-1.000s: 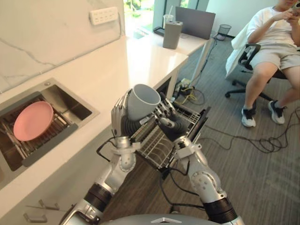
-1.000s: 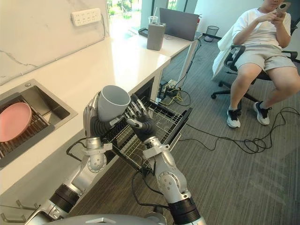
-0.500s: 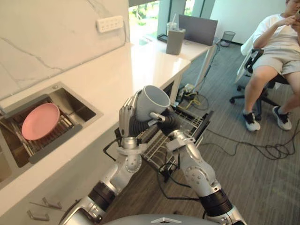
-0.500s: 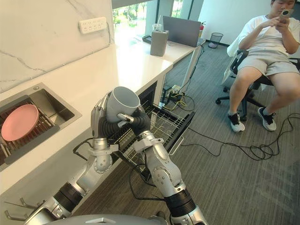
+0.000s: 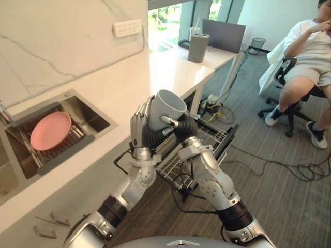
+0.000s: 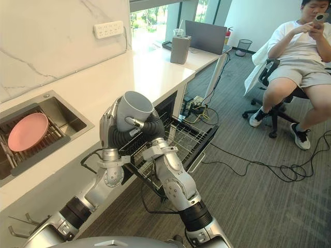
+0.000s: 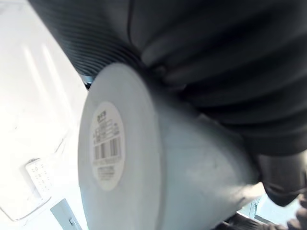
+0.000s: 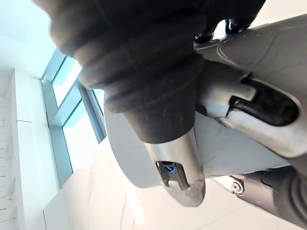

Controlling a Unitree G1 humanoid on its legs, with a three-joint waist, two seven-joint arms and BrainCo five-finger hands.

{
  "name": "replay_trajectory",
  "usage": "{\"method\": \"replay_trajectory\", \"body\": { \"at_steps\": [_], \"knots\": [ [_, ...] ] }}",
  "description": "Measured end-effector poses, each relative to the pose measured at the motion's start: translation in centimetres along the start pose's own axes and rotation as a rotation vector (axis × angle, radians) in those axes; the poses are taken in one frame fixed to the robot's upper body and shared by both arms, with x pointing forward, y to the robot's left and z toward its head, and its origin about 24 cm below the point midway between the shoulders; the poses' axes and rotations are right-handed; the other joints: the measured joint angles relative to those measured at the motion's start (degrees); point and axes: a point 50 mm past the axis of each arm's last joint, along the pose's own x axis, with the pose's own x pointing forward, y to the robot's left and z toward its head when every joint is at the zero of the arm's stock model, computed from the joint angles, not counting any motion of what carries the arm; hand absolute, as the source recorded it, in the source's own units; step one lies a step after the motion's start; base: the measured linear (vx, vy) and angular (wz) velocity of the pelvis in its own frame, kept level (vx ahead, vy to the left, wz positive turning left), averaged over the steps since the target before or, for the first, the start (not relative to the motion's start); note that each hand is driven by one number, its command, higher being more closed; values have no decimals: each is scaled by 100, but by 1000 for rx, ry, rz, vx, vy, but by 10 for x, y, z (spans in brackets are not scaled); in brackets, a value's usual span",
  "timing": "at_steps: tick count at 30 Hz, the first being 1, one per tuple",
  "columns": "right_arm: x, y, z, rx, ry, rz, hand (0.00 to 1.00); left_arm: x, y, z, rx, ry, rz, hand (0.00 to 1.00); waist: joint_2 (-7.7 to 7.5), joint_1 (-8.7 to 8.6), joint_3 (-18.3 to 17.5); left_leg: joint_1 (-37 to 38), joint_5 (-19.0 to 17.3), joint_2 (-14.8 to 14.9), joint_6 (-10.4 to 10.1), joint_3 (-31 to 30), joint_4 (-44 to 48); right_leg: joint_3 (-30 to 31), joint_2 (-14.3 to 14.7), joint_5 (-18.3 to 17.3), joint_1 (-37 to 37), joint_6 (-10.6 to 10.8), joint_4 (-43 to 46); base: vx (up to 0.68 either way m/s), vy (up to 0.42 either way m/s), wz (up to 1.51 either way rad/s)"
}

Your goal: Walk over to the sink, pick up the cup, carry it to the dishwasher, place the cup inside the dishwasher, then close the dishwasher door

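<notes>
By the counter [image 5: 173, 72] — left hand [image 5: 140, 123] half-hides the cup [image 5: 169, 106].

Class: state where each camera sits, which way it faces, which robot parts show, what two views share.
Left eye view: head, looking down; both arms, left hand and right hand holding the cup by the dishwasher rack.
Right eye view: beside it, sharing that scene.
Left wrist view: left wrist, facing the cup's labelled base; dark cover.
Right wrist view: right wrist, facing cup; thumb shows.

My head pair looks down over counter [image 5: 165, 72]; both wrist cams sit hard against cup [image 7: 182, 163] (shared subject).
</notes>
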Motion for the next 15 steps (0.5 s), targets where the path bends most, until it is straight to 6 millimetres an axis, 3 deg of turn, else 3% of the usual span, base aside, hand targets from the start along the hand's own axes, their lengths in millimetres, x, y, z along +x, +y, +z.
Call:
{"method": "replay_trajectory", "body": {
  "at_steps": [2, 3, 10, 15],
  "knots": [
    [1, 1, 0, 9, -6, 5, 100, 0, 1, -1, 1, -5, 0, 100, 2, 6, -74, -53, 12, 2, -3, -74, 0, -61, 0, 1, 1, -1, -15, 4, 2, 14],
    [2, 3, 1, 18, -17, 16, 100, 0, 3, -1, -1, -19, 8, 0, 2, 30, -91, -53, 24, 3, -7, -100, 0, -71, 0, 2, 2, -1, -15, 7, 3, 7],
    [10, 10, 10, 30, -83, 50, 100, -14, 12, -5, -10, -48, -13, 0, 1, 105, -92, -57, 35, 3, -9, -123, 0, -70, 0, 7, 5, -9, -6, 0, 1, 1],
    [11, 12, 7, -127, -106, 13, 100, -20, 13, -13, 13, 4, -23, 0, 4, 109, -93, -59, 47, 5, -7, -126, -32, -65, 0, 6, 3, -11, -6, 0, 0, 0]
  ]
}}
